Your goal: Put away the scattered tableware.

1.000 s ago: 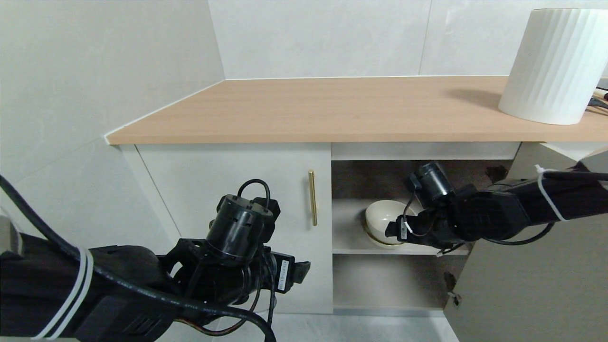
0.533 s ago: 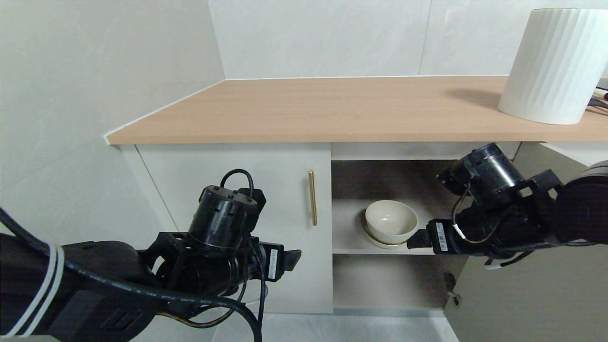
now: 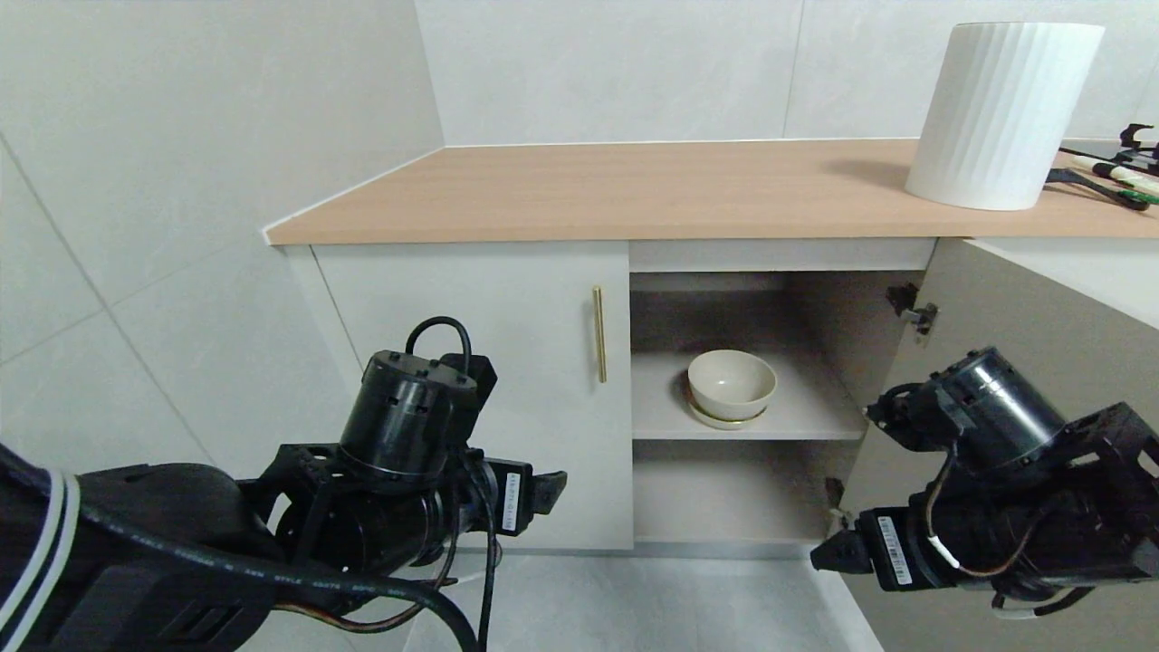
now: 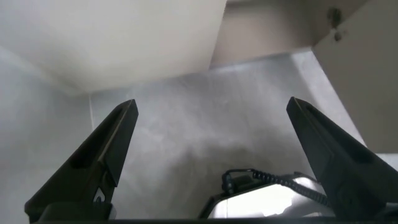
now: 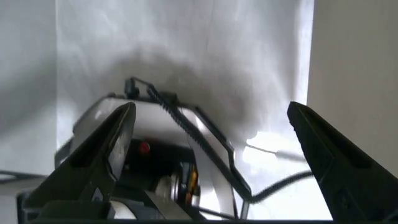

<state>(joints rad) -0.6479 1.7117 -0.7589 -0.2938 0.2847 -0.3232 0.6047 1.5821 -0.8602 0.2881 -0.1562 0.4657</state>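
Right gripper (image 3: pixel 822 554) now out of cabinet (image 3: pixel 842 317), jaws apart

Setting: a kitchen, corner section, domestic in style.

Evidence:
- Wood-grain counter (image 3: pixel 634 186) runs into a corner of large pale wall tiles (image 3: pixel 589 63).
- White base cabinets sit below the counter. One closed door (image 3: pixel 471 362) has a slim brass bar handle (image 3: pixel 598 333). One open door (image 3: pixel 1041 308) hangs on a metal hinge (image 3: pixel 913 310).
- Inside the open cabinet, a shelf (image 3: pixel 815 412) carries a cream bowl (image 3: pixel 732 384) seated on a plate (image 3: pixel 724 422).
- On the counter to the right, a white ribbed cylindrical container (image 3: pixel 996 113) stands upright. Just beside it lie slim dark-handled tools (image 3: pixel 1109 177), type unclear.
- The floor (image 3: pixel 634 598) is grey marbled tile.
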